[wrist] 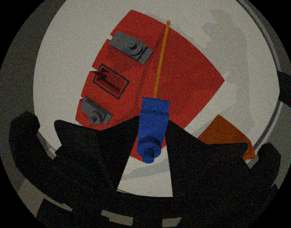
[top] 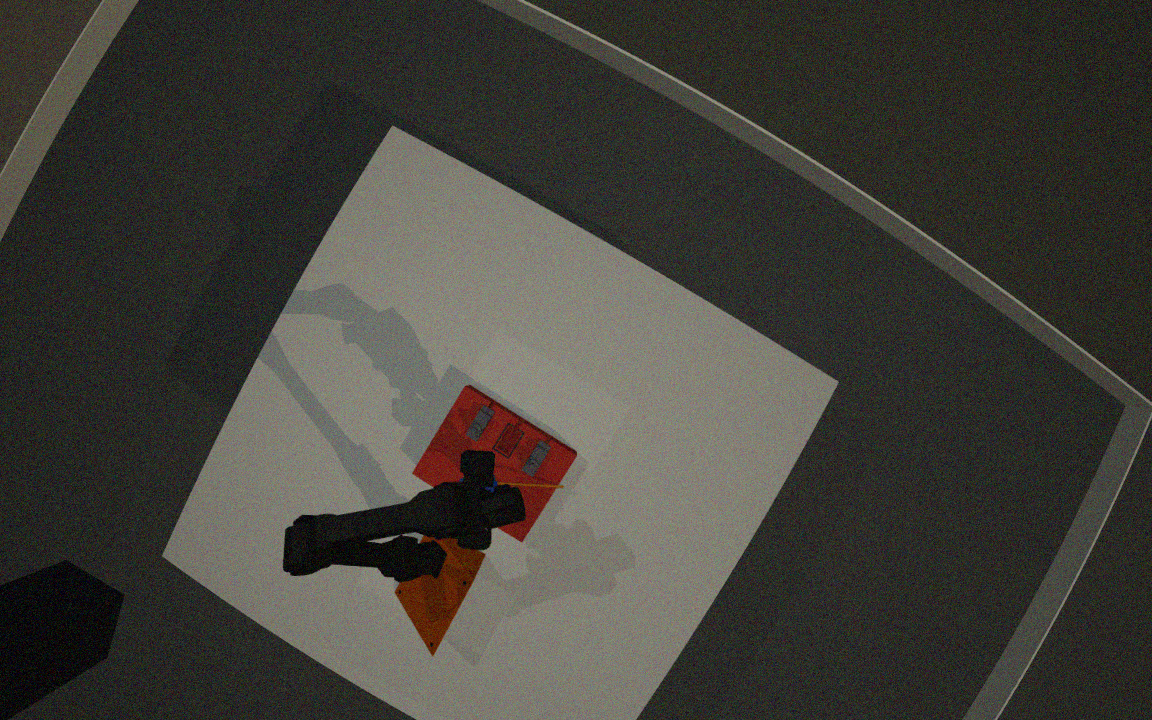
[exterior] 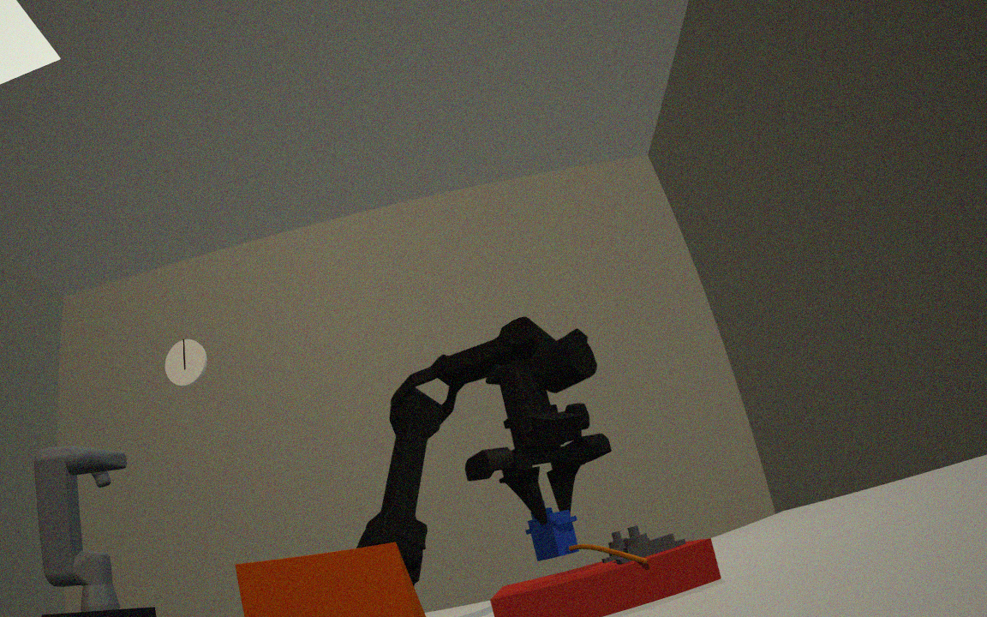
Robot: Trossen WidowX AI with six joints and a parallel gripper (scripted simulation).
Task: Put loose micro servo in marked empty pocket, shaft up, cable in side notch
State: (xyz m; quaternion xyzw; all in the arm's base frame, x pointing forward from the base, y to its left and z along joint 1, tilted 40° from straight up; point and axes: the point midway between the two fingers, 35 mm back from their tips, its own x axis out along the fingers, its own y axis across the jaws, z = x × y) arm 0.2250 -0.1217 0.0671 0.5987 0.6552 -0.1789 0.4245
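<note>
The blue micro servo point(exterior: 554, 536) point(wrist: 154, 121) is held between the fingertips of my gripper point(exterior: 553, 515) point(wrist: 153, 121), which is shut on it. It hangs a little above the red deck point(top: 446, 456) point(exterior: 604, 589) point(wrist: 186, 69), upright, with its output shaft up. Its orange cable point(top: 535, 485) point(exterior: 610, 552) point(wrist: 161, 60) sticks out from one end over the deck. The empty pocket point(top: 508, 438) point(wrist: 111, 81) has a dark outline and lies between two grey servos, off to the upper left of the held servo in the wrist view. In the top view my arm hides most of the servo.
Grey servos point(top: 480, 420) point(top: 536, 457) point(wrist: 130, 47) point(wrist: 96, 111) sit on both sides of the pocket and stand above the deck. An orange block point(top: 439, 595) point(exterior: 328, 579) point(wrist: 224, 133) stands close to the deck, partly under my arm in the top view.
</note>
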